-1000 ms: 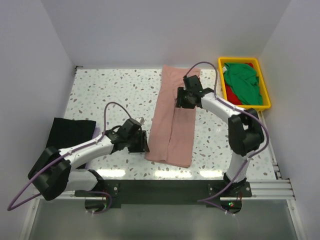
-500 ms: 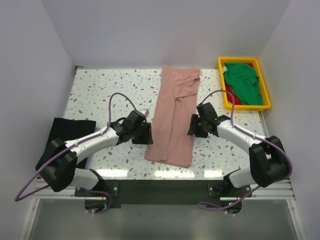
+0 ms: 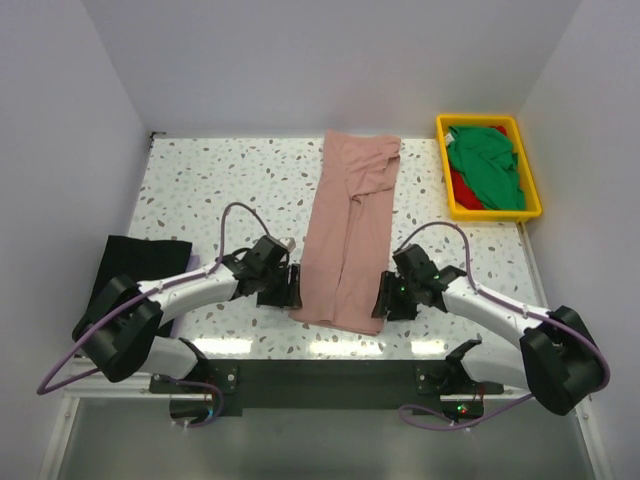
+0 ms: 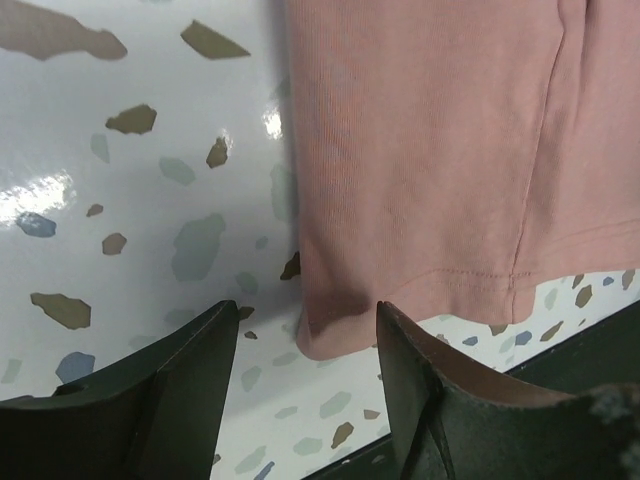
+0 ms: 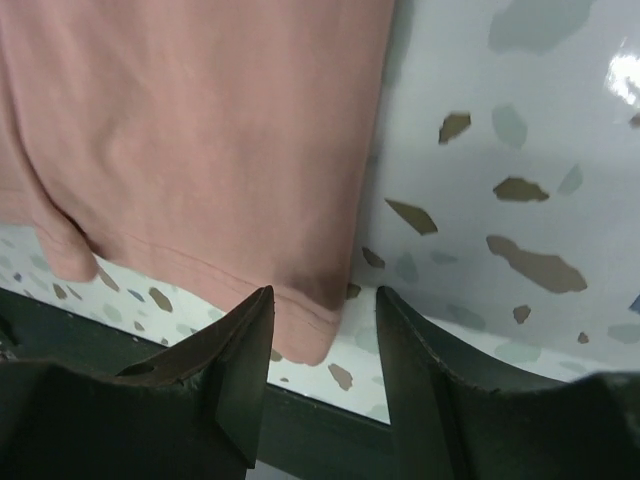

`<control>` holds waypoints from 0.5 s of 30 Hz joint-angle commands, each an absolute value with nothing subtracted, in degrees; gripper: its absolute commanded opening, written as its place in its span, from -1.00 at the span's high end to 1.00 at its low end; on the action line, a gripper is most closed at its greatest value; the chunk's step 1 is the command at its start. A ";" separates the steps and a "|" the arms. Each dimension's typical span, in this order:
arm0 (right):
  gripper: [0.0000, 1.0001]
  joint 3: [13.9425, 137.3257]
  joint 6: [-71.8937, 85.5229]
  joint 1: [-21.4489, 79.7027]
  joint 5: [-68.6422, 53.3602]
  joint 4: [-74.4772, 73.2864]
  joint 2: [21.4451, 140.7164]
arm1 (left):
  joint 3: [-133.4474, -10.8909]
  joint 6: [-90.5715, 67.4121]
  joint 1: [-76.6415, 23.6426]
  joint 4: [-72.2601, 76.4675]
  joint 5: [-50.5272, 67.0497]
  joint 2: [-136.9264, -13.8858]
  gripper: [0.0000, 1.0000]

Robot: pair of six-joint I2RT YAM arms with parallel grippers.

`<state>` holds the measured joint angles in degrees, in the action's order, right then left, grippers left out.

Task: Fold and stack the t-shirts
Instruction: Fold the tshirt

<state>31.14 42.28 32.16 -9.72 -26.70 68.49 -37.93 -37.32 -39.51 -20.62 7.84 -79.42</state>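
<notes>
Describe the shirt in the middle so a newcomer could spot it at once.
In the middle of the speckled table lies a dusty pink t-shirt folded into a long strip. The green t-shirt is bunched in the yellow tray at far right and the black t-shirt sits at the left edge; only this one is pink and laid out lengthwise.

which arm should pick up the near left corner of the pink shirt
Left: the left end effector hangs open right at that corner of the pink shirt, while the right end effector is at the opposite near corner.
</notes>
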 commanded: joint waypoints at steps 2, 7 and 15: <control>0.02 27.87 47.37 34.27 -13.80 -27.25 66.45 | -36.04 -38.14 -39.46 -17.23 11.51 -79.80 -0.25; 0.03 25.84 48.69 34.89 -15.11 -26.63 66.62 | -33.76 -40.16 -39.73 -15.91 13.18 -79.98 -0.17; 0.22 23.82 49.13 34.98 -16.70 -25.67 67.05 | -30.59 -42.80 -40.34 -14.68 13.80 -79.45 -0.01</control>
<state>25.96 48.47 34.50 -16.29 -24.69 66.46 -33.36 -41.52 -39.57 -13.21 13.61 -78.56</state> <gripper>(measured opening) 0.408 0.518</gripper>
